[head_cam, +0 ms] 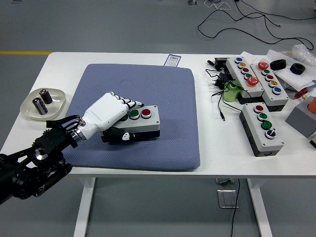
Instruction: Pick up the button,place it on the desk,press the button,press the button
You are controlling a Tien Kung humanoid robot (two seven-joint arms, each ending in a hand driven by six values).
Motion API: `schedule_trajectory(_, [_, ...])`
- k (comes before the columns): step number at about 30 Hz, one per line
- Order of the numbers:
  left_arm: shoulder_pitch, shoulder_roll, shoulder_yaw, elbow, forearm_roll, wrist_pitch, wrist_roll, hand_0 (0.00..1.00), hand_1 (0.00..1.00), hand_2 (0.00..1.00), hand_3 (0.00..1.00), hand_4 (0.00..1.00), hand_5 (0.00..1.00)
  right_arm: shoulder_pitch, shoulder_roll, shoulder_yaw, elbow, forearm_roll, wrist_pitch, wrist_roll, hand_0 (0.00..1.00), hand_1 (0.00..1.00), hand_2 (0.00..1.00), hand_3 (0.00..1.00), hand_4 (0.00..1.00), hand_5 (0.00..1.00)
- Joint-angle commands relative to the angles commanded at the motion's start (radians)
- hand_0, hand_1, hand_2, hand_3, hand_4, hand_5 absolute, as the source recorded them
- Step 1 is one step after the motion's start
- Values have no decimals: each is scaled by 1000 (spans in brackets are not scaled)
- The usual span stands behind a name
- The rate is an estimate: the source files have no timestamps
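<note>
Box (140, 121) sits clamped in your left hand (109, 118) — long axis left-right, buttons just right of the fingers.

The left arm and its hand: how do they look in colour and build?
The left arm is black, built of exposed metal links and joints with a round silver fitting, and thin black rods run to the wrist. The left hand has a smooth white shell, with dark segments at the finger joints. The right arm is not visible.
</note>
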Motion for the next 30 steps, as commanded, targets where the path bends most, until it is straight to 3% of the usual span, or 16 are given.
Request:
schedule_trajectory(3, [-1, -7, -4, 0, 13, -33, 5, 37, 10, 62, 313, 770, 416, 0, 1, -1, 0, 1, 0, 0, 673, 658, 674, 624, 310, 173])
schedule_trajectory(5, [1, -10, -9, -1, 15, -42, 5, 37, 10, 62, 313, 770, 416, 0, 1, -3, 0, 2, 0, 0, 673, 658, 674, 624, 310, 173])
schedule_trajectory(6, [2, -11, -10, -1, 17, -44, 6, 41, 45, 101, 362, 788, 446, 0, 1, -4, 0, 3, 0, 0, 673, 658, 674, 624, 310, 173])
schedule_trajectory(11, [4, -12, -14, 0, 62, -69, 29, 41, 45, 101, 362, 788, 446, 2, 1, -7, 0, 7, 0, 0, 673, 658, 674, 624, 310, 173])
schedule_trajectory(12, [4, -11, -17, 0, 69, -74, 32, 96, 213, 291, 612, 882, 621, 2, 1, -7, 0, 7, 0, 0, 673, 658, 674, 624, 310, 173])
schedule_trajectory(17, [8, -8, -29, -8, 73, -85, 30, 96, 213, 291, 612, 882, 621, 3, 0, -6, 0, 6, 0, 1, 673, 658, 674, 624, 310, 173])
schedule_trajectory(18, [9, -8, -30, -10, 73, -85, 30, 281, 439, 492, 843, 904, 653, 3, 0, -5, 0, 6, 0, 1, 673, 658, 674, 624, 310, 173])
schedule_trajectory(23, [12, -5, -33, -11, 72, -75, 38, 281, 439, 492, 843, 904, 653, 4, 0, -4, 0, 4, 0, 1, 673, 658, 674, 624, 310, 173])
schedule_trajectory(24, [13, -4, -35, -13, 69, -76, 38, 563, 668, 731, 998, 918, 657, 4, 0, -4, 0, 5, 0, 1, 673, 658, 674, 624, 310, 173])
schedule_trajectory(30, [21, 1, -50, -31, 74, -107, 54, 563, 668, 731, 998, 918, 657, 6, 0, -4, 0, 6, 0, 0, 673, 658, 674, 624, 310, 173])
